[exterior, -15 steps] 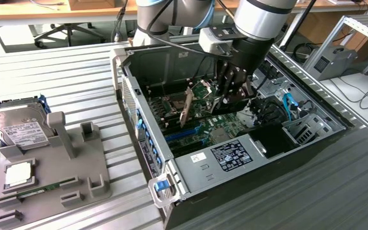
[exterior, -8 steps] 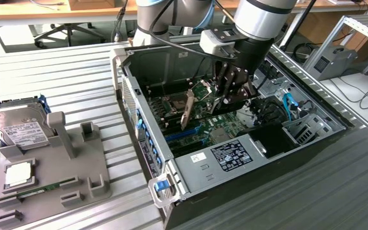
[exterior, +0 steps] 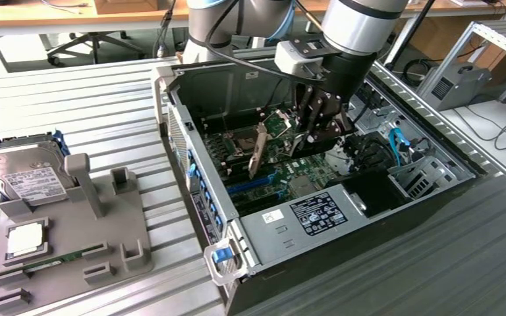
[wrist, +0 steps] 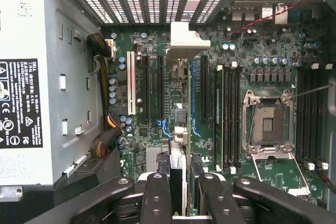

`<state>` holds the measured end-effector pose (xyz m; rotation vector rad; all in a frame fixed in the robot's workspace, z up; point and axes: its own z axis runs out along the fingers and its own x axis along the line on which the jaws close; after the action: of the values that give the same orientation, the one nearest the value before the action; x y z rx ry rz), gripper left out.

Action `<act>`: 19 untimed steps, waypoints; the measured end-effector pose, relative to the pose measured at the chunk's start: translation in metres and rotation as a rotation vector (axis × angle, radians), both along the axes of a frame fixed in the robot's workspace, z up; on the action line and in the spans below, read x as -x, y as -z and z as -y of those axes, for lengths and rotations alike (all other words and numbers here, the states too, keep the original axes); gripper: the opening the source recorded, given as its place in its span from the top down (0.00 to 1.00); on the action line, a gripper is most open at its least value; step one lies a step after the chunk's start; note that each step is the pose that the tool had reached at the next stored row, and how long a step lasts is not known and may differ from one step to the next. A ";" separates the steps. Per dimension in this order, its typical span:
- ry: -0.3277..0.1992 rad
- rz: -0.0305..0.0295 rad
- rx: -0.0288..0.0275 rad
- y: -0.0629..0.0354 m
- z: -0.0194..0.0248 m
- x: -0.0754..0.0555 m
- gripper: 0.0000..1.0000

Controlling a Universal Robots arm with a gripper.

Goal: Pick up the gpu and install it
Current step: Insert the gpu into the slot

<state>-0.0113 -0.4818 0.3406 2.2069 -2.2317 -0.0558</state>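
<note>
- The gripper (exterior: 316, 131) hangs inside the open case (exterior: 464, 172), its fingers (wrist: 157, 195) clamped on the gpu (exterior: 262, 157), which hangs edge-down over the board (exterior: 310, 172).
- From the wrist view the gpu (wrist: 178, 145) runs as a thin strip straight out from between the fingers, seen edge-on, so the grip sits on its two flat faces; that looks chosen to keep the card upright and its bottom edge free for a slot.
- The silver bracket (exterior: 257, 164) hangs toward the case's slotted rear wall (exterior: 202, 197), the side where a bracket would have to seat.
- Just beside the card's line lie the long slots (wrist: 203, 90), blue and black, parallel to it; the card looks lined up with them, though whether it has touched one cannot be told.
- Farther along the board from the gpu, the bare socket (wrist: 269, 124) sits with its frame open, past the memory slots (wrist: 228, 114).
- On the other side of the gpu stands the power supply (exterior: 319, 217) with its black label.
- Outside the case, on the exterior view's left, a grey holder (exterior: 68, 243) stands on the table (exterior: 77, 99), with a hard drive (exterior: 26, 174) propped in it.
- Judged so: the gpu is picked up and over the board, not yet seated.
</note>
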 end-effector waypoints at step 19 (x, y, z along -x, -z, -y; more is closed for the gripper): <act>0.000 -0.0001 -0.0004 0.0046 0.0000 0.012 0.74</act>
<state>-0.0232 -0.4818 0.3360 2.2071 -2.2317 -0.0562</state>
